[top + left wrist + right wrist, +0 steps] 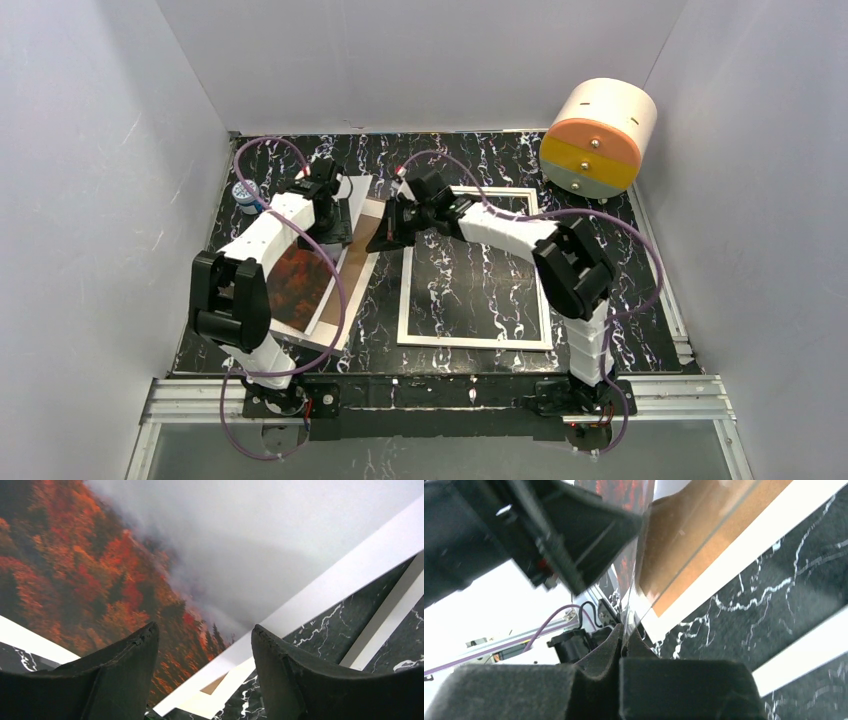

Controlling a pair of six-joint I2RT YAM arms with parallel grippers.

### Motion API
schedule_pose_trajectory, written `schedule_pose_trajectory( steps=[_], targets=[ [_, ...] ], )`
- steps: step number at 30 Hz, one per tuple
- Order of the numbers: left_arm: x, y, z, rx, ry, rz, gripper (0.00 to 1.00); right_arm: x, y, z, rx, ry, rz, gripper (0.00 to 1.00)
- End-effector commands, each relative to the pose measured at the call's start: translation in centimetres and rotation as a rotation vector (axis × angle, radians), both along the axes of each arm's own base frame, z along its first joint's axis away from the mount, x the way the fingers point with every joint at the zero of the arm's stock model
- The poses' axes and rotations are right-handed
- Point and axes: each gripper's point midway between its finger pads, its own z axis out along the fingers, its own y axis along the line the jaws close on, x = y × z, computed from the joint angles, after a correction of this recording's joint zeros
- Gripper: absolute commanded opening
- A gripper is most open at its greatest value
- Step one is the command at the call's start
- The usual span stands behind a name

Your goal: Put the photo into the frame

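We judge the photo [125, 555] to be a light, limp sheet of paper: easy to crease, likely to slide on the slick counter [600, 290], and prone to sag if lifted by one end. The white border at an edge or corner looks like the place to take hold, not the printed face. It lies flat at the left of the counter, angled, with a strip of brown backing board [358, 264] showing along its right side and the white-rimmed frame [405, 300] lying near, further right. The left pincer [204, 630] is spread with nothing between its fingers. It hangs over the misty far end of the print, whose border runs just ahead of the fingertips; we cannot tell whether they touch the paper. The right pincer [624, 637] is pressed together on the edge of the clear pane [674, 540], holding it tilted up beside the photo's far right corner.
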Motion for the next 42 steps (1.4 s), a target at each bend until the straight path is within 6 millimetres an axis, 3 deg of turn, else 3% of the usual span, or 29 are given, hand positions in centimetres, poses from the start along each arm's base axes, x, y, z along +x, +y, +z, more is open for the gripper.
schedule_pose_trajectory(
  steps=[1,6,11,17,21,26,31,37,42],
  targets=[
    [0.4,1.7,2.5,0.020,-0.035,0.029,0.67,-1.8,-3.5,4.2,-0.090,0.037,0.028,0.01],
    [1.5,1.1,3.7,-0.033,-0.075,0.064,0.70,-1.7,-7.9,6.3,-0.195,0.044,-0.021,0.01],
    [2.4,-0.6,5.0,-0.127,-0.111,0.058,0.74,-0.7,-14.2,8.5,-0.265,-0.002,-0.035,0.01],
    [2.1,-3.9,4.6,-0.299,-0.081,-0.014,0.77,-0.6,-21.5,5.8,-0.366,0.035,-0.005,0.01],
    [1.9,-5.6,3.4,-0.388,-0.050,-0.046,0.78,1.7,-24.5,2.7,-0.365,0.056,-0.035,0.01],
    [2.4,-7.6,0.1,-0.479,0.015,-0.074,0.77,4.6,-25.8,-0.1,-0.302,0.040,-0.047,0.01],
    [2.9,-8.2,-3.8,-0.481,0.058,-0.070,0.68,6.5,-26.6,-2.2,-0.242,0.036,-0.108,0.14],
    [0.5,-8.5,-6.0,-0.507,0.137,-0.133,0.69,6.2,-26.4,-2.2,-0.097,0.036,-0.180,0.18],
    [-0.9,-9.2,-6.8,-0.558,0.189,-0.140,0.64,5.7,-26.0,-2.5,-0.017,0.008,-0.252,0.36]
  ],
)
